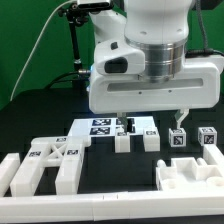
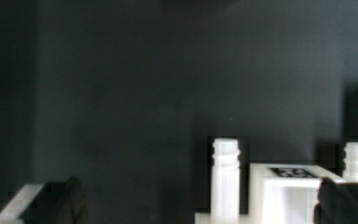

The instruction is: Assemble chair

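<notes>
So the chair is nowhere near a chair yet, it's just loose white plastic parts spread over the table (image 1: pixel 30 112). The chunky blocks (image 1: pixel 55 172) sit on the exterior view's left, a slab (image 1: pixel 190 176) is on its right, two small cubes (image 1: pixel 178 138) with tags are just behind the slab, and a couple of short posts (image 1: pixel 122 142) stand upright in the middle. Nothing looks joined as far as I can tell.

Handling-wise I'd guess these are stiff, hollow-ish plastic: light, no give at all, not fragile, but smooth enough to skate out of a sloppy pinch. I'd go for two flat parallel faces, close to the middle so the part doesn't swing. The posts and cubes look narrow enough to take whole. The big blocks and the slab probably need a grab across a thinner wall or edge.

The gripper (image 1: pixel 152 119) hangs over the middle of the table with its jaws spread wide and nothing between them. In the wrist view the dark fingertips (image 2: pixel 48 205) sit well apart, with a post between and beyond them, not touching.

The marker board (image 1: pixel 103 126) lies flat just behind the posts, so don't mistake it for a part.
</notes>
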